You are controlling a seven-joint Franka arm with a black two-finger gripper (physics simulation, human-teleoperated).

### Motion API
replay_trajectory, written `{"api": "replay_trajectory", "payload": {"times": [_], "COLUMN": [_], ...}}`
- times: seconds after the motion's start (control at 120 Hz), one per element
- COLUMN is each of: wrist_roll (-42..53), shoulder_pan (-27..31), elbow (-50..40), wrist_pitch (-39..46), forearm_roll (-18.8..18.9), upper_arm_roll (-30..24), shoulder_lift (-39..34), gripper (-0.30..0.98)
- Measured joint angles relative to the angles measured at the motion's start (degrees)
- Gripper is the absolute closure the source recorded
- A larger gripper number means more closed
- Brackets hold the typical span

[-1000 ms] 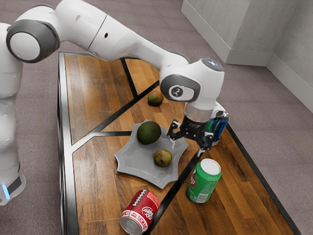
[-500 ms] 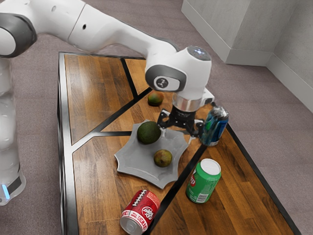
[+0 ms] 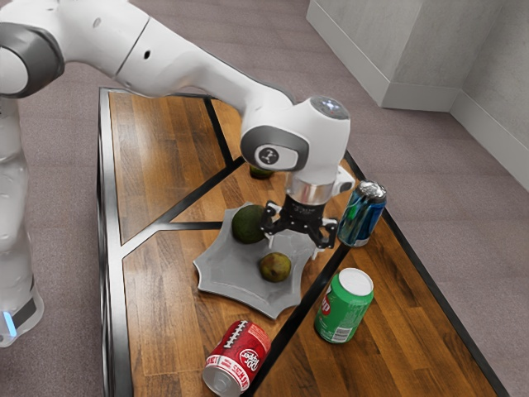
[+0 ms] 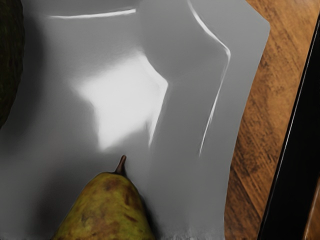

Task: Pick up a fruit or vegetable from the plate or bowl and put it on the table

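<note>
- We have lowered our end effector (image 3: 293, 246), released, near the exterior view's centre.
- Just below it, we see the pear (image 3: 275, 267) on the grey plate (image 3: 227, 277).

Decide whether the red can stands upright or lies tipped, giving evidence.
Tipped: the red can lies sideways, silver end toward the camera; the green can shows its top uppermost.

Tool (image 3: 292, 248): fingers spread, above plate
Plate (image 3: 216, 269): on counter (image 3: 161, 306), holding avocado (image 3: 247, 225) and pear (image 3: 275, 267)
Red can (image 3: 238, 357): lying down
Green can (image 3: 344, 306), blue can (image 3: 362, 215): upright
Far fruit (image 3: 260, 174): on counter, partly hidden by arm (image 3: 194, 70)
</note>
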Motion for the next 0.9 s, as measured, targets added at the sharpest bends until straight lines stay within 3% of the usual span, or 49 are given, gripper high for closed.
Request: {"api": "replay_trajectory", "payload": {"times": [0.142,0.233,0.575,0.9], "wrist_roll": [-0.1,-0.1,-0.1,-0.2], "shoulder_pan": [-2.1,-2.1,2.1,1.3], "elbow": [0.0,0.0,-1.1,-2.2], "wrist_pitch": [0.6,0.8,1.0,1.0], "forearm_roll": [0.0,0.1,0.2,-0.6], "upper_arm_roll": [1.6,2.4,2.6,2.3], "shoulder_lift": [1.4,1.6,1.3,0.4], "gripper": [-0.07,0.0,0.01,0.01]}}
